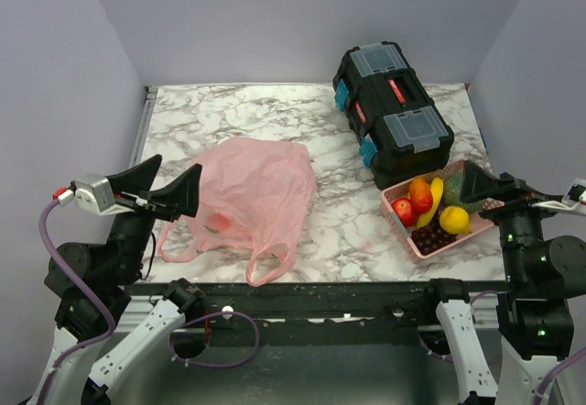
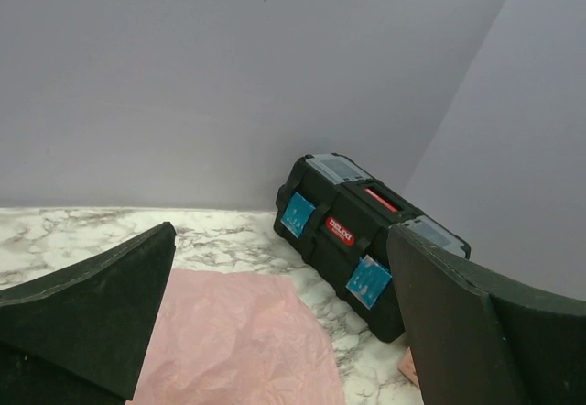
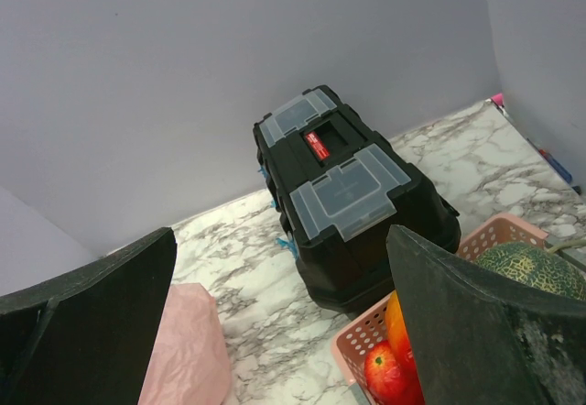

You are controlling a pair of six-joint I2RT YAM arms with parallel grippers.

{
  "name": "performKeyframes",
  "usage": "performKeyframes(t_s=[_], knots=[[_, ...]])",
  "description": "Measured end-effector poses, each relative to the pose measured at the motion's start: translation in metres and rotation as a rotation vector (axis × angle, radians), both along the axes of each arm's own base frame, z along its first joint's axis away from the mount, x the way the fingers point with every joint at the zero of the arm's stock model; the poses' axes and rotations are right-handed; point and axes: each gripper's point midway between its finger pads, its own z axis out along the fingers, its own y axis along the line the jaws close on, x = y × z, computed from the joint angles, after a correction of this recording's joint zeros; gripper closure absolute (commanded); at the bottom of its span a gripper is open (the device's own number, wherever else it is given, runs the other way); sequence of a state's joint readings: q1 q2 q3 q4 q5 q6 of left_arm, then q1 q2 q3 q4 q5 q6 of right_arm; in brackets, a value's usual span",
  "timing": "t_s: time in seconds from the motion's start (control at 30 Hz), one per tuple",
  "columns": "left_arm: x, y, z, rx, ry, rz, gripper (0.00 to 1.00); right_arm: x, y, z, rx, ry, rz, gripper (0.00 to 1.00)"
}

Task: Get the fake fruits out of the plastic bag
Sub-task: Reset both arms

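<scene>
the plastic bag (image 1: 261,190) lay centre left, maybe with one fruit (image 1: 216,224) inside. left gripper (image 1: 169,190) and right gripper (image 1: 492,185) had fingers wide apart. other fake fruits (image 1: 439,208) sat in the basket (image 1: 400,231).

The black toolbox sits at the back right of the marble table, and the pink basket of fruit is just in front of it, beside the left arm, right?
Not quite: the pink basket sits beside the right arm, not the left, as the top external view shows. The black toolbox is indeed at the back right of the marble table, basket just in front.
</scene>
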State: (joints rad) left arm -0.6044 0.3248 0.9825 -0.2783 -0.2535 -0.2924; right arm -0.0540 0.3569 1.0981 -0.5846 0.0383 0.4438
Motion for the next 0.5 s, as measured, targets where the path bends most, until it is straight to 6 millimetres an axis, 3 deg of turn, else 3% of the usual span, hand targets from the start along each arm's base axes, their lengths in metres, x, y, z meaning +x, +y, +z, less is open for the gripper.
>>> performKeyframes(t_s=[0.5], knots=[[-0.0001,-0.0010,-0.0010,-0.003,0.005,-0.006,0.02,0.0019,-0.0004,-0.0008,0.000,0.006,-0.002,0.00]])
